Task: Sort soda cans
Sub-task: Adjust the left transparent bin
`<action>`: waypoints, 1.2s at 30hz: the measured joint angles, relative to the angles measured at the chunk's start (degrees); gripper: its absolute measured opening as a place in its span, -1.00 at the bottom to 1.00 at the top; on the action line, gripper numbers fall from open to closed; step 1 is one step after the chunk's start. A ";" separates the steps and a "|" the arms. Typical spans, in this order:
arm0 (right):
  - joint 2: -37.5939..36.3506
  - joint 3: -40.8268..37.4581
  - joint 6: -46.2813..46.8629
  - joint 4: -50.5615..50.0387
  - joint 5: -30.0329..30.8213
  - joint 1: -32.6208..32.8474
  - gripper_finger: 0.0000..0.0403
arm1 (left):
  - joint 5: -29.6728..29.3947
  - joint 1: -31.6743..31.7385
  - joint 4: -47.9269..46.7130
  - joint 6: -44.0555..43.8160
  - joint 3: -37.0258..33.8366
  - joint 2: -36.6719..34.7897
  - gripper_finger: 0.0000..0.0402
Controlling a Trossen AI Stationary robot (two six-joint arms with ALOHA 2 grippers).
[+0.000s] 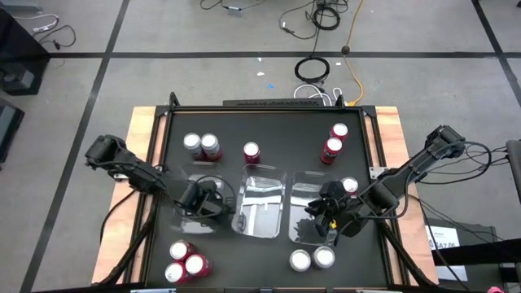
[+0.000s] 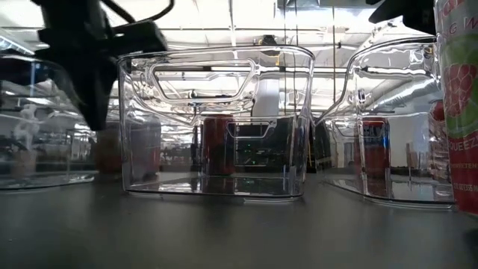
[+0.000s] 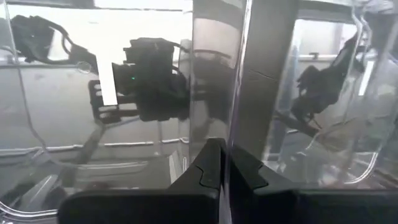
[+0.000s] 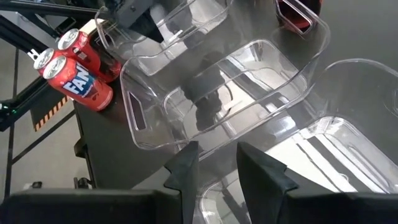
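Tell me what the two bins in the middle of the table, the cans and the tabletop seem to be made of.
Left bin and right bin: apparently clear, glossy rigid plastic; the table shows through and the walls catch glare. Cans, such as the trio near the front edge: probably thin metal, judging by shiny silver tops over printed red sides. Tabletop: a dark, matte surface, material unclear, edged by pale wood-like boards.

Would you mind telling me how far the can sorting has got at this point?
Nothing looks sorted yet: both clear trays appear empty. In hand, the left gripper is shut on the wall of the left tray, and the right gripper is part open well above the right tray. Left to do: all the soda cans, such as the red trio and silver pair, stand on the table.
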 joint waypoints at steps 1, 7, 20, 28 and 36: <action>0.01 0.00 -0.17 0.00 -0.19 0.04 -0.49 | -0.01 0.00 -0.08 -0.39 1.39 1.31 -0.95; 0.01 0.00 -0.97 -0.90 -1.40 0.28 -0.49 | -0.12 0.00 -1.20 -4.52 8.71 7.89 -0.96; 0.01 -0.02 -1.51 -5.13 -1.37 3.49 -0.49 | 0.58 -0.20 -3.62 -6.44 20.49 16.78 -0.96; 0.01 -0.02 -2.04 -6.20 -1.35 4.20 -0.49 | 0.86 -0.50 -3.37 -7.29 22.25 18.32 -0.89; 0.01 -0.02 -2.04 -6.80 -1.33 4.17 -0.49 | 0.80 -0.52 -2.90 -2.98 22.19 18.36 -0.82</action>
